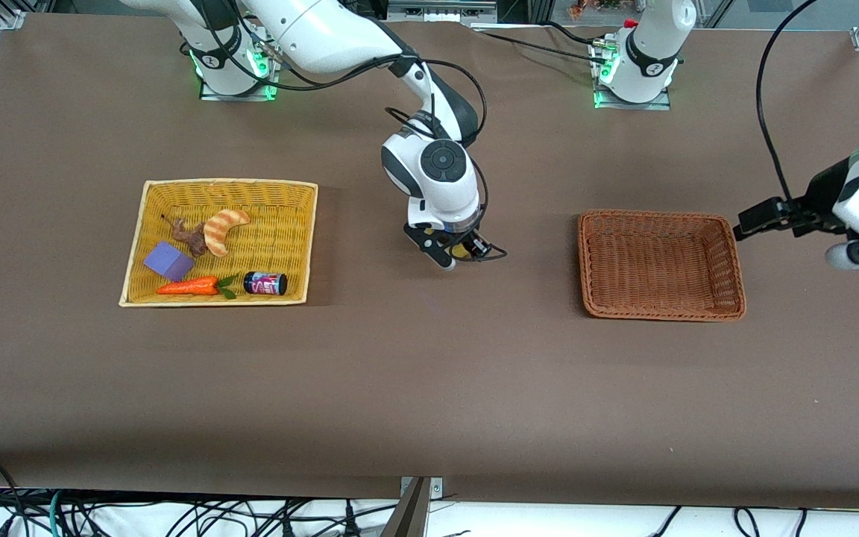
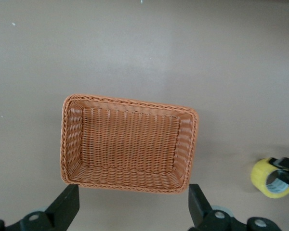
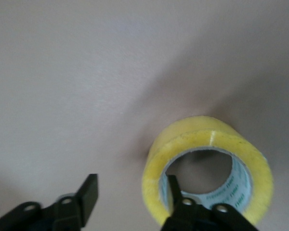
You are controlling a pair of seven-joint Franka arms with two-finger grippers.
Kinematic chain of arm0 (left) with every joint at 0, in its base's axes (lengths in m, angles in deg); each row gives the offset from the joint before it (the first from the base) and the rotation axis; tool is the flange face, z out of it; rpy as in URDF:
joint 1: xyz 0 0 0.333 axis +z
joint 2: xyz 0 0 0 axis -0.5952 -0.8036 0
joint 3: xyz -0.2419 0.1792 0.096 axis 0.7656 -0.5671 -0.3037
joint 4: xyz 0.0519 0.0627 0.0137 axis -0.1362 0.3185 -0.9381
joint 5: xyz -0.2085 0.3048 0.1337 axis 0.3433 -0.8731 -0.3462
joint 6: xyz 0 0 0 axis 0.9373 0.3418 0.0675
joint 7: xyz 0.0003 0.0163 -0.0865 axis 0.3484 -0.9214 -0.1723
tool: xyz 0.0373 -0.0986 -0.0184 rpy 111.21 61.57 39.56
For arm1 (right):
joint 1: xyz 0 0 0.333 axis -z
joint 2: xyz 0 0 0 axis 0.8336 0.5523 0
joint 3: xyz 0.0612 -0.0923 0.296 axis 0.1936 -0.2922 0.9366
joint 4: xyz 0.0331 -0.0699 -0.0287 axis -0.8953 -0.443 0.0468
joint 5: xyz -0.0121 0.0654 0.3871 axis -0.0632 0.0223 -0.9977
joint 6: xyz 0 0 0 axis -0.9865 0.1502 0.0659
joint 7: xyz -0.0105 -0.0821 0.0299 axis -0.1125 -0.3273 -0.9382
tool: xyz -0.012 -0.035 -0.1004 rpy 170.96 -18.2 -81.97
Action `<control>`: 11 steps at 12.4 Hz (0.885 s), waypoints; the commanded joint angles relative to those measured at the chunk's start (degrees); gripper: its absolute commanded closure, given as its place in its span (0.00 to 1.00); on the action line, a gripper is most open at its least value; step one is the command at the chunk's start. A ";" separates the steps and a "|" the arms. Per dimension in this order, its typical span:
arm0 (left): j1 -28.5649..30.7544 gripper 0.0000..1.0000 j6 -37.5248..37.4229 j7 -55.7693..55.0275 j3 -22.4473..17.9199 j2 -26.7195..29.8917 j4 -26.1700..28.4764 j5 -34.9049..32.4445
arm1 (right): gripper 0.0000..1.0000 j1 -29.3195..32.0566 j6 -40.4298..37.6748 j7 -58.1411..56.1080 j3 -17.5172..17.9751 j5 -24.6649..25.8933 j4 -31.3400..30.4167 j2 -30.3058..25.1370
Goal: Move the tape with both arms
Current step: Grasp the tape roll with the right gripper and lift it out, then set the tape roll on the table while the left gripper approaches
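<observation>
The yellowish tape roll [image 1: 463, 251] is at the middle of the table, between the two baskets. My right gripper [image 1: 450, 252] is down at it and open. In the right wrist view one finger [image 3: 173, 190] is inside the roll's hole and the other finger [image 3: 89, 192] is outside, with the tape's wall [image 3: 156, 192] between them and a gap left. My left gripper [image 1: 746, 224] is open and empty, up in the air beside the brown basket [image 1: 661, 309] at the left arm's end. The left wrist view shows that basket [image 2: 67, 144] and the tape [image 2: 267, 179].
A yellow basket [image 1: 142, 224] toward the right arm's end holds a striped croissant [image 1: 222, 230], a purple block [image 1: 168, 261], a toy carrot [image 1: 189, 286], a small can [image 1: 265, 283] and a brown figure [image 1: 189, 237]. The brown basket is empty.
</observation>
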 commanded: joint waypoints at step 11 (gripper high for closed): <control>-9.38 0.00 24.60 -30.46 16.94 -17.60 8.10 -4.94 | 0.00 11.85 -37.39 -57.60 -18.55 -1.22 -6.26 -23.64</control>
